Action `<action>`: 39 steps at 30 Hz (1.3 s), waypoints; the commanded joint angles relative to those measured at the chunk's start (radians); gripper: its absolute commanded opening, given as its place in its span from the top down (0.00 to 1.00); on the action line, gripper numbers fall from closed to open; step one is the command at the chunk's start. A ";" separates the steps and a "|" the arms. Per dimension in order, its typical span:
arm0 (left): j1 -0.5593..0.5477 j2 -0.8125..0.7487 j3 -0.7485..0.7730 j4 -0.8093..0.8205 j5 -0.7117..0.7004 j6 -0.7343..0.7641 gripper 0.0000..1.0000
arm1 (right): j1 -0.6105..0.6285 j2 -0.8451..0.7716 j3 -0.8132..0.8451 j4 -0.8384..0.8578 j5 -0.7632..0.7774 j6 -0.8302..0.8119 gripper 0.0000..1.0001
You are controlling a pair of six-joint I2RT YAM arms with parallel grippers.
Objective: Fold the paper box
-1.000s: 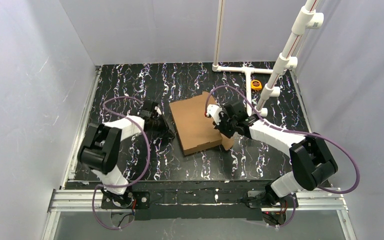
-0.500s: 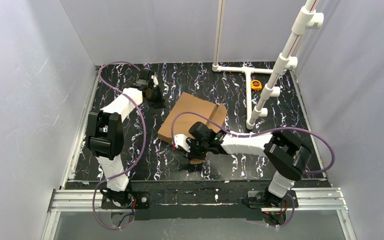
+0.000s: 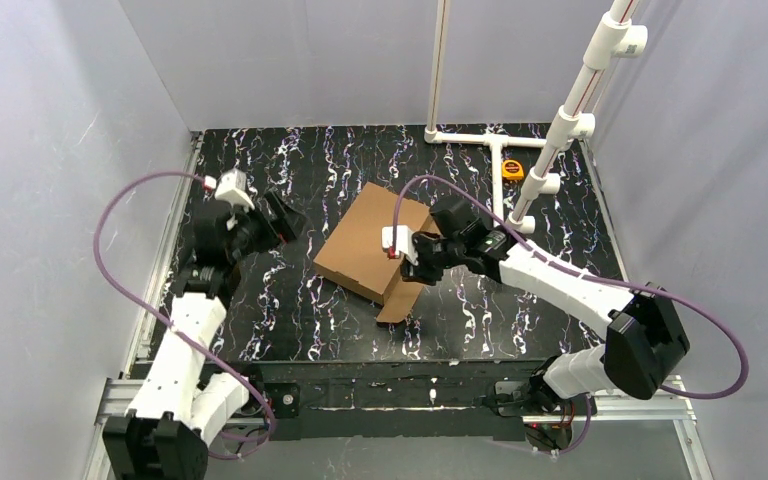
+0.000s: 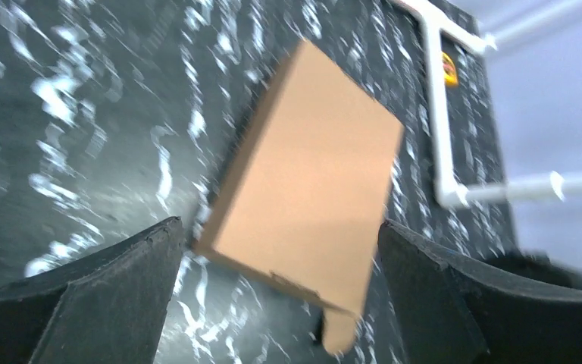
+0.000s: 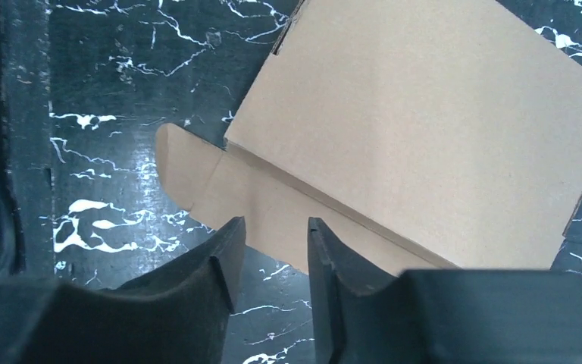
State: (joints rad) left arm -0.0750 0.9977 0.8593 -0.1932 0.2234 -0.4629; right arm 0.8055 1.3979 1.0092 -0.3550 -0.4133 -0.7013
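Note:
The paper box (image 3: 370, 245) lies closed and flat on the black marbled table, turned at an angle, with one loose flap (image 3: 400, 298) sticking out toward the near edge. My left gripper (image 3: 285, 222) hovers to its left, apart from it, jaws wide open and empty. In the left wrist view the box (image 4: 311, 178) shows beyond the gap between the fingers (image 4: 114, 292). My right gripper (image 3: 418, 262) sits over the box's near right edge. In the right wrist view its fingers (image 5: 220, 258) stand partly open above the flap (image 5: 227, 186), with nothing between them.
A white PVC pipe frame (image 3: 500, 140) stands at the back right, one pipe slanting up over the table. A yellow tape measure (image 3: 512, 168) lies beside it. Grey walls close in three sides; a metal rail (image 3: 400, 395) runs along the near edge.
Both grippers have gone from shut to open. The left arm pulled back from the far side to the box's left. The right gripper moved from the box's near corner to its right edge.

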 commanded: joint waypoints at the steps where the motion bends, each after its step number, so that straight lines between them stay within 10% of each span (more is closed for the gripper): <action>1: 0.013 -0.096 -0.255 0.148 0.308 -0.201 0.02 | -0.052 -0.004 -0.037 -0.066 -0.186 -0.083 0.53; 3: 0.012 -0.135 -0.375 0.212 0.395 -0.289 0.02 | -0.065 0.000 -0.073 -0.106 -0.310 -0.183 0.45; 5: 0.012 -0.179 -0.454 0.232 0.408 -0.342 0.02 | -0.066 -0.016 -0.149 -0.218 -0.451 -0.472 0.05; 6: 0.011 -0.204 -0.480 0.229 0.401 -0.354 0.02 | -0.066 -0.030 -0.186 -0.264 -0.493 -0.618 0.02; 18: -0.257 -0.259 -0.553 0.103 0.095 -0.398 0.09 | -0.095 -0.081 -0.267 -0.122 -0.350 -0.557 0.02; 27: -0.487 -0.221 -0.577 0.233 -0.072 -0.527 0.42 | -0.050 -0.083 -0.284 0.027 -0.345 -0.358 0.11; 39: -0.818 -0.160 -0.498 0.270 -0.201 0.114 0.45 | -0.018 -0.094 -0.159 -0.248 -0.295 -0.572 0.22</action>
State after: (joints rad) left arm -0.7856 0.8612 0.3244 0.0471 0.1070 -0.6956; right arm 0.8097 1.3338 0.7567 -0.4255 -0.6819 -1.1362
